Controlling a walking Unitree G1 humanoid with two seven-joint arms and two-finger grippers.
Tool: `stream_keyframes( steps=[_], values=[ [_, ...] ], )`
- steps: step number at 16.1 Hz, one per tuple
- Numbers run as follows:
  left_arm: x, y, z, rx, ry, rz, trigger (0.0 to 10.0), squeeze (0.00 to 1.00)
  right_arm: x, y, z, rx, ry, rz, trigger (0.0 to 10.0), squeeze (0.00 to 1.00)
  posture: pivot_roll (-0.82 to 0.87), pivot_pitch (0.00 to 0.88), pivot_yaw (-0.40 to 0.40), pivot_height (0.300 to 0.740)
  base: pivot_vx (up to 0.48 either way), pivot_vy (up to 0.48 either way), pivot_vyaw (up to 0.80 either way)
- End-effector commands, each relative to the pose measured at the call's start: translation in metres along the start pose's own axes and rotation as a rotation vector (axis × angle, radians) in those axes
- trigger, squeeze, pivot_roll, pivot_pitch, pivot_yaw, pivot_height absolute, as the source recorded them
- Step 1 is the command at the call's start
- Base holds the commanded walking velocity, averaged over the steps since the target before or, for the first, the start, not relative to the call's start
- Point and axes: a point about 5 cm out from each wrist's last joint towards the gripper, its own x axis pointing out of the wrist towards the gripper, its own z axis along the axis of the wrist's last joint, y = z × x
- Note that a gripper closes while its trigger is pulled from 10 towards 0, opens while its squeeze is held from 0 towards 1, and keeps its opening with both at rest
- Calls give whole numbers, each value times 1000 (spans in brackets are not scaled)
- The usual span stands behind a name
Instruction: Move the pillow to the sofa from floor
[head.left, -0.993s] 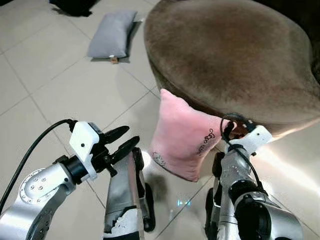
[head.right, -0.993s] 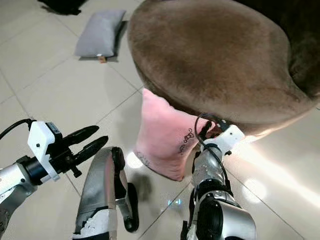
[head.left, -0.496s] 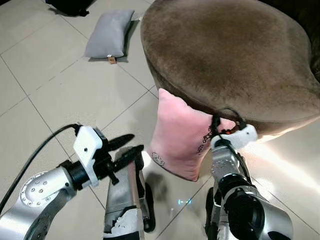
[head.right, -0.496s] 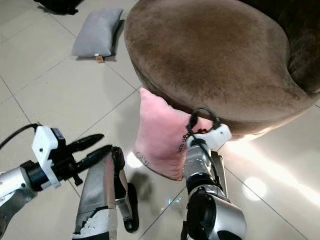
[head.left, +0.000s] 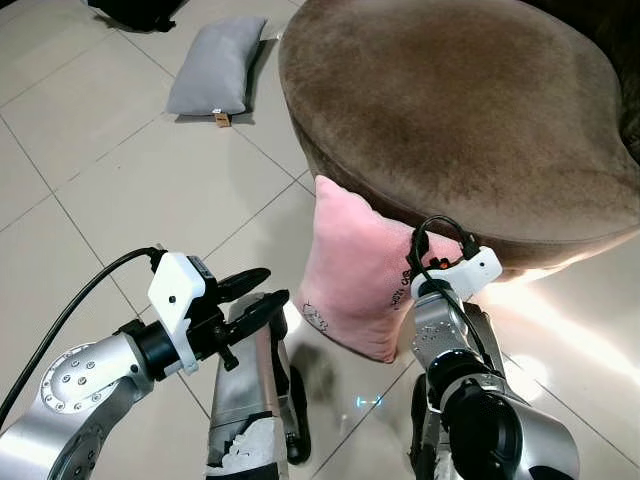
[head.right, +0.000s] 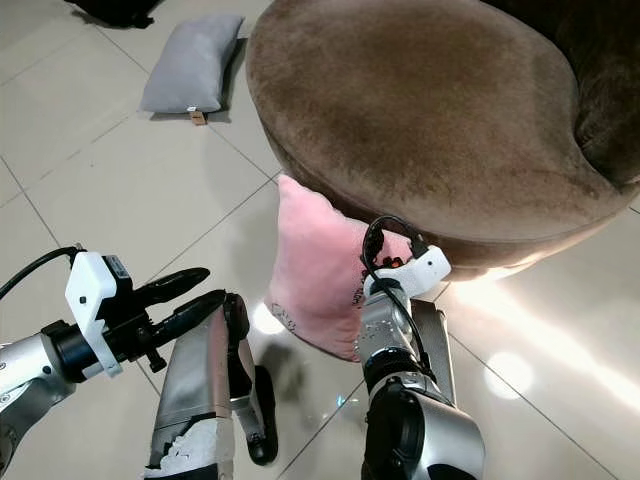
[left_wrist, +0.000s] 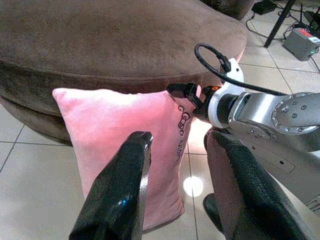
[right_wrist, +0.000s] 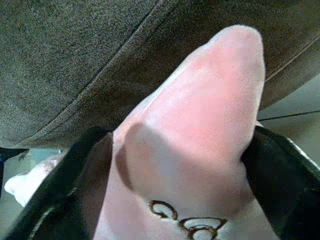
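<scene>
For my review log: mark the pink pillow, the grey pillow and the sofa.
pink pillow (head.left: 350, 275), left eye view, middle of its face.
grey pillow (head.left: 212, 68), left eye view, its centre.
sofa (head.right: 420, 110), right eye view, brown seat top.

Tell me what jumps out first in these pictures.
The pink pillow stands upright on the tiled floor, leaning against the round brown sofa. The right end effector has its black fingers either side of the pillow's upper corner, while the left end effector hovers open beside it. A grey pillow lies farther off.
</scene>
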Motion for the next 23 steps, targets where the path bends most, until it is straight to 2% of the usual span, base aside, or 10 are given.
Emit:
stream_keyframes(
  steps=[1,9,18,21,23],
  values=[
    [-4,1,0,9,14,5,10000,0,-7,-5,-16,-15,54,-9,0,0,291,314,154,472,0,0,0],
    [-3,1,-1,10,12,5,10000,0,-9,-1,-21,-69,72,13,0,0,287,305,151,472,0,0,0],
    [4,1,-5,8,2,6,10000,0,-8,-4,-16,-51,49,39,0,0,257,269,133,472,0,0,0],
    [13,6,-9,4,-25,41,10000,0,-8,7,-18,-55,68,138,0,0,212,231,106,472,0,0,0],
    [19,13,-13,5,-52,100,10000,0,-9,25,-13,-10,40,255,0,0,148,195,80,472,0,0,0]
  ],
)
